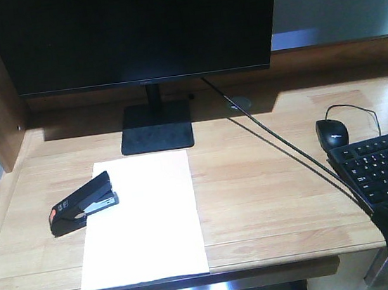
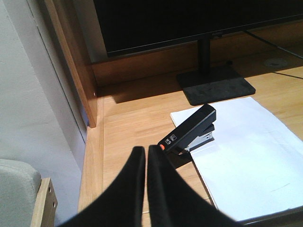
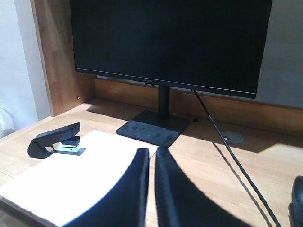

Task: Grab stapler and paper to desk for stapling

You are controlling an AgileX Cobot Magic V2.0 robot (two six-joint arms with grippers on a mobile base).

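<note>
The left gripper [image 2: 146, 156] fills the near edge of its wrist view with fingers pressed together on nothing, and the right gripper [image 3: 151, 158] looks the same. Just beyond lies the stapler [image 1: 84, 203], its mouth over the left edge of the paper [image 1: 145, 222], which lies flat on the desk [image 1: 269, 178] before the monitor [image 1: 137, 31]. Both things seem delivered; whether the sheet has been stapled I cannot tell.
</note>
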